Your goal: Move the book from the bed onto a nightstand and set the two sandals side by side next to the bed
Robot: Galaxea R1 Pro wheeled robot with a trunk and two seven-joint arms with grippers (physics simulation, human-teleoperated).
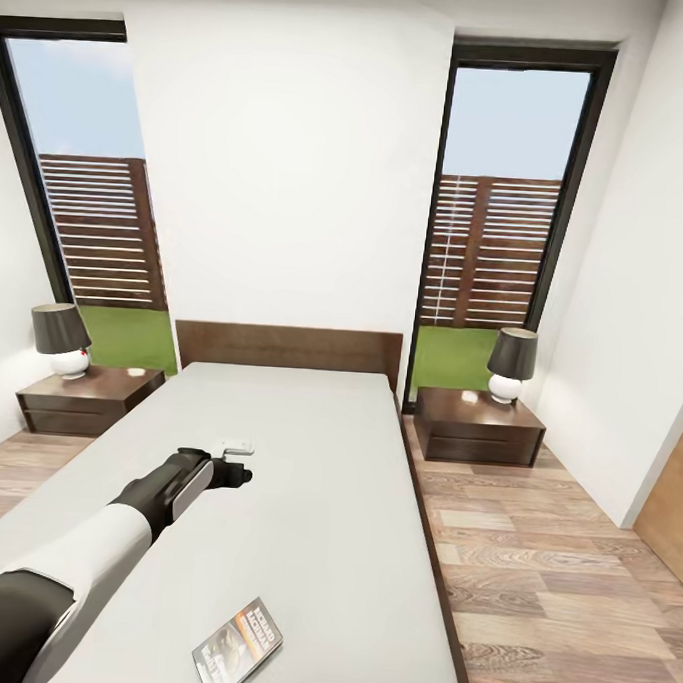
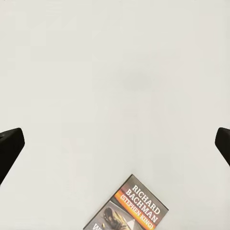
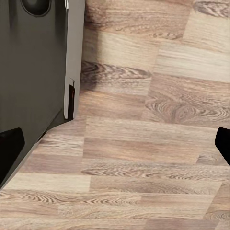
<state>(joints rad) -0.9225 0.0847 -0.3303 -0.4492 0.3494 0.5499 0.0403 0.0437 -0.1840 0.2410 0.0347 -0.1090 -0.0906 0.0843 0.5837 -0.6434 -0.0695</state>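
The book (image 1: 237, 644) lies flat on the light-grey mattress of the bed (image 1: 315, 460), close to its near end. My left arm reaches out over the mattress, and my left gripper (image 1: 238, 474) hovers farther up the bed than the book. In the left wrist view my left gripper (image 2: 115, 143) is open, its dark fingertips (image 2: 10, 143) far apart above bare mattress, with the book (image 2: 132, 207) at the frame's edge. My right gripper (image 3: 115, 143) is open over the wood floor, holding nothing. One nightstand (image 1: 88, 396) stands left of the headboard, another nightstand (image 1: 477, 427) right. The sandals are out of view.
Each nightstand carries a lamp (image 1: 63, 339) (image 1: 511, 364) with a dark shade. Tall black-framed windows flank the headboard (image 1: 287, 349). Wood-plank floor (image 1: 540, 572) runs along the bed's right side to a white wall. My dark base (image 3: 28, 72) stands beside the right gripper.
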